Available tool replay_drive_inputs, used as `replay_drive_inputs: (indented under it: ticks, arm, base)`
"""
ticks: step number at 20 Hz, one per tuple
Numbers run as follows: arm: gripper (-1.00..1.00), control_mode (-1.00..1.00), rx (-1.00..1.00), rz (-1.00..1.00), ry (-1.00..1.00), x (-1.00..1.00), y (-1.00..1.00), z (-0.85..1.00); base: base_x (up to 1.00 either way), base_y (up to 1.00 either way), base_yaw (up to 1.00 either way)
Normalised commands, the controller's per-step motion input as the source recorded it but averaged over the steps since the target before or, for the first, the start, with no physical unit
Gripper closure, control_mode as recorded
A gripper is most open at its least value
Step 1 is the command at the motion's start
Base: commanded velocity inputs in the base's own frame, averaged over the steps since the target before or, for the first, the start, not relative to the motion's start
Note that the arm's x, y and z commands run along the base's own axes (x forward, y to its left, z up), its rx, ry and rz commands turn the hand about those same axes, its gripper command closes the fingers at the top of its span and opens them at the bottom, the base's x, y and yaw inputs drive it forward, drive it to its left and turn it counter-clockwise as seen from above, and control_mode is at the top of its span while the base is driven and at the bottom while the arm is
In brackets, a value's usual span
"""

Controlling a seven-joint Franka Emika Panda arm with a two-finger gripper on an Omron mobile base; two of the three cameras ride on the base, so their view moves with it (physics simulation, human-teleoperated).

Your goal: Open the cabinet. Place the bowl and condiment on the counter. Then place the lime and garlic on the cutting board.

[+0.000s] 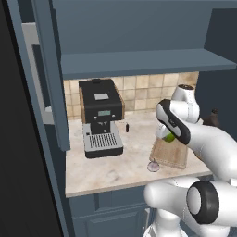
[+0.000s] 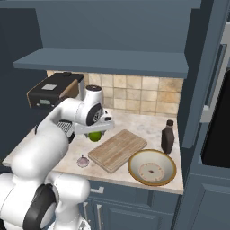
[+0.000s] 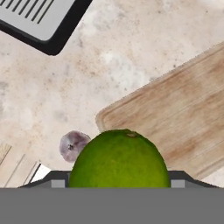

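Hand view first: I see the round bright green lime (image 3: 119, 159) sitting between the gripper's (image 3: 119, 183) two dark finger tips, jaws set wide around it, so I log it as held. Below it lies the corner of the flat light-brown wooden cutting board (image 3: 175, 118), and the small pale whitish-lilac garlic bulb (image 3: 73, 145) rests on the beige marbled stone counter (image 3: 87, 70) just beside that corner, apart from the board. A grey grille of the black coffee machine (image 3: 39, 19) shows at upper left. Right base view: the gripper (image 2: 95, 133) holds the lime (image 2: 95, 136) above the counter (image 2: 152, 126) near the board's (image 2: 117, 149) far left edge; I cannot tell from here whether the fruit is over the board or just off it. The garlic (image 2: 83, 161) sits on the counter at the board's left corner. The wide shallow cream bowl with tan rim (image 2: 152, 167) rests on the counter touching or just beside the board's right end, and the small dark brown condiment bottle (image 2: 167, 137) stands upright behind the bowl. The slate-blue cabinet (image 2: 108, 60) stands open, its blue shelf bare. Left base view: lime (image 1: 169, 137), board (image 1: 169, 155) and garlic (image 1: 153, 166) agree.
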Motion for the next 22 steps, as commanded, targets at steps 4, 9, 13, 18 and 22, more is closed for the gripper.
replay_drive_inputs:
  ticks: [4,9,13,18,22]
  arm:
    - [1.00,-1.00,0.00,0.00,-0.06,0.03,-0.36,0.00]
    - [1.00,-1.00,0.00,0.00,-0.08,0.08,-0.30,-0.03]
    - [1.00,-1.00,0.00,0.00,-0.08,0.12,-0.20,-0.09]
    - [1.00,-1.00,0.00,0.00,-0.02,0.17,-0.06,-0.15]
    - [1.00,-1.00,0.00,0.00,0.00,0.13,-0.17,-0.18]
  base:
    - [0.00,0.00,0.00]
    - [0.00,0.00,0.00]
    - [0.00,0.00,0.00]
    - [0.00,0.00,0.00]
    - [0.00,0.00,0.00]
